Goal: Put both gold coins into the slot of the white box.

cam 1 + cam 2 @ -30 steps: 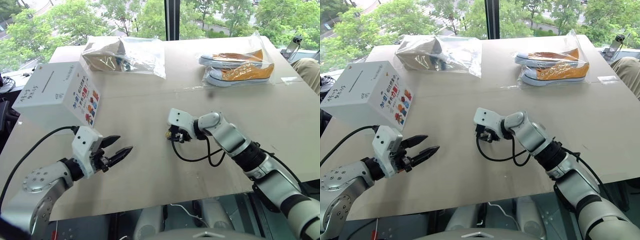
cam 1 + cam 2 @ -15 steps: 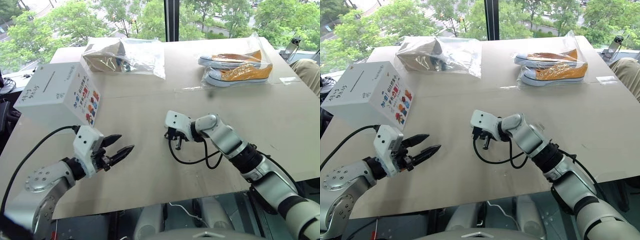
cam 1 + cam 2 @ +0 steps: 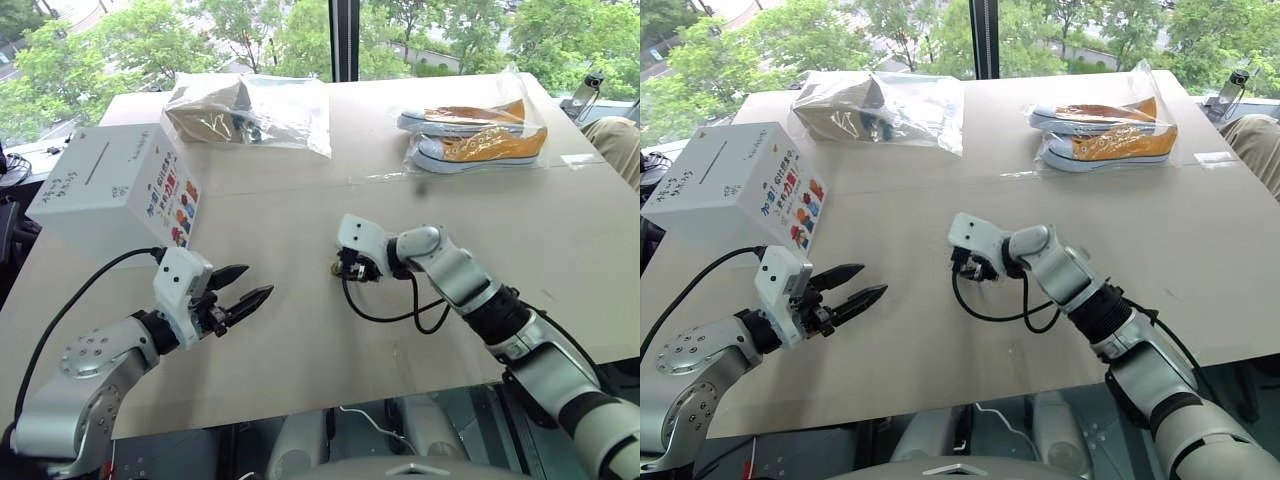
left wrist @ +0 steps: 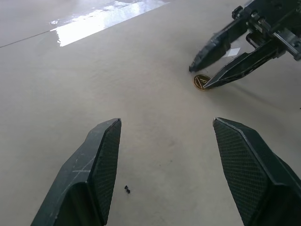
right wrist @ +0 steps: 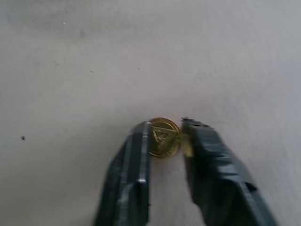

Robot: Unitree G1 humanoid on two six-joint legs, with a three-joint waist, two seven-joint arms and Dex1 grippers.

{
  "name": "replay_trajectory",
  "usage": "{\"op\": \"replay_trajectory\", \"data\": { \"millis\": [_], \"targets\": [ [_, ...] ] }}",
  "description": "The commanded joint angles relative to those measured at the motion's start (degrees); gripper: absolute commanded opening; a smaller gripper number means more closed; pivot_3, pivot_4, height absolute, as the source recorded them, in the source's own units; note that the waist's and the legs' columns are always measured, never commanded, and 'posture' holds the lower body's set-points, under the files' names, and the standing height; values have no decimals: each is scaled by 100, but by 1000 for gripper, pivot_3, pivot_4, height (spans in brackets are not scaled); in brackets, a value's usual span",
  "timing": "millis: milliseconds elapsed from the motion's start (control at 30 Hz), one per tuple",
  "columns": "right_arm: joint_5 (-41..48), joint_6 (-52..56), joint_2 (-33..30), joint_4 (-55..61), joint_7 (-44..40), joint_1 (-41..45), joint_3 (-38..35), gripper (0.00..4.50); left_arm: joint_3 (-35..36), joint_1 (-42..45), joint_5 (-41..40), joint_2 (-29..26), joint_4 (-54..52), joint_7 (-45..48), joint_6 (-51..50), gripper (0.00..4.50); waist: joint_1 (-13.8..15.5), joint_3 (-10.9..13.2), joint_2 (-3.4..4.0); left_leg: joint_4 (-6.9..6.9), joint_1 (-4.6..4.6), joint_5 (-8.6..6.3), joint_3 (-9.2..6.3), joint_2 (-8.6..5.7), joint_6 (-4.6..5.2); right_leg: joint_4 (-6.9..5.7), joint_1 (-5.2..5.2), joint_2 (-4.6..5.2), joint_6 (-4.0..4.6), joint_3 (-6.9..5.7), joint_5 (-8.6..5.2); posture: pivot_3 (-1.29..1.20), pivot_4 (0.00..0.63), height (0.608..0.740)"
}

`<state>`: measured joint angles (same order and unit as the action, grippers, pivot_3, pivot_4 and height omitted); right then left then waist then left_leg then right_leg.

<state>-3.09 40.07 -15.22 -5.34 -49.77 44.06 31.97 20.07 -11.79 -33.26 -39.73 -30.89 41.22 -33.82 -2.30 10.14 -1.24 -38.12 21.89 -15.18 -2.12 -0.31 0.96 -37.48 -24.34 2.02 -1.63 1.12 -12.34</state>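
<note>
A gold coin (image 5: 164, 137) lies flat on the tan table (image 3: 300, 200), near its middle. My right gripper (image 5: 165, 125) points down at it, open, with a fingertip on each side of the coin; one fingertip touches its edge and a small gap shows at the other. The left wrist view shows the same coin (image 4: 201, 82) under those black fingertips. My left gripper (image 3: 258, 280) hovers open over bare table to the coin's left, holding nothing. The white box (image 3: 110, 195) stands at the table's left edge, its slot (image 3: 97, 163) on the top face.
A clear bag of orange shoes (image 3: 470, 135) lies at the back right and another clear bag (image 3: 245, 110) at the back left. A black cable (image 3: 390, 315) loops under my right wrist. A person's leg (image 3: 615, 140) shows at the far right edge.
The right gripper's fingers hid the coin half a second ago; now they stand apart with the coin showing between them. The left arm has moved slightly toward the coin.
</note>
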Motion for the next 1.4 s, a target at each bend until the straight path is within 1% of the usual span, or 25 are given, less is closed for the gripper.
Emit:
{"op": "replay_trajectory", "data": {
  "millis": [33,233,400,633,900,1300,1333,1400],
  "targets": [
    [27,383,-149,141,-292,-81,181,2073,70,12,-39,-34,-113,-3,61,3162,2,0,-1,3,0,0,0,0,0,3,0,1,0,0,0,0,150,740],
    [224,628,-120,315,-438,-143,178,2073,80,-18,-32,-38,-124,-12,65,3162,4,0,0,7,2,0,-2,0,0,14,0,3,0,-2,0,0,150,740],
    [153,500,-120,180,-361,-135,246,2073,72,-33,-10,-43,-90,13,96,3162,4,-1,-1,32,2,0,-2,0,0,39,0,3,-19,-2,12,0,150,740],
    [342,654,149,-69,-359,-176,113,2073,59,-71,49,-42,-44,39,148,3162,-21,-2,-2,67,-11,1,2,6,-1,53,0,8,-19,2,13,0,150,740],
    [91,346,264,-432,-222,-188,297,2073,53,-128,116,-31,5,77,234,3162,-59,-11,-5,72,-22,1,10,18,-1,52,2,-3,-16,9,14,0,150,740],
    [56,234,500,-414,-83,-428,233,2073,64,-168,171,-14,59,124,333,3162,-169,-30,-6,72,-36,1,15,40,-2,50,8,-22,-10,9,18,0,150,740],
    [59,221,500,-419,-94,-432,233,1540,63,-167,174,-18,66,130,338,3162,-169,-30,-6,73,-37,1,15,41,-2,50,8,-23,-10,9,18,0,150,740],
    [57,189,499,-441,-114,-424,244,953,59,-151,178,-29,89,143,345,3162,-167,-30,-7,74,-36,1,15,42,-2,50,8,-23,-9,7,18,0,150,740]
  ]
}}
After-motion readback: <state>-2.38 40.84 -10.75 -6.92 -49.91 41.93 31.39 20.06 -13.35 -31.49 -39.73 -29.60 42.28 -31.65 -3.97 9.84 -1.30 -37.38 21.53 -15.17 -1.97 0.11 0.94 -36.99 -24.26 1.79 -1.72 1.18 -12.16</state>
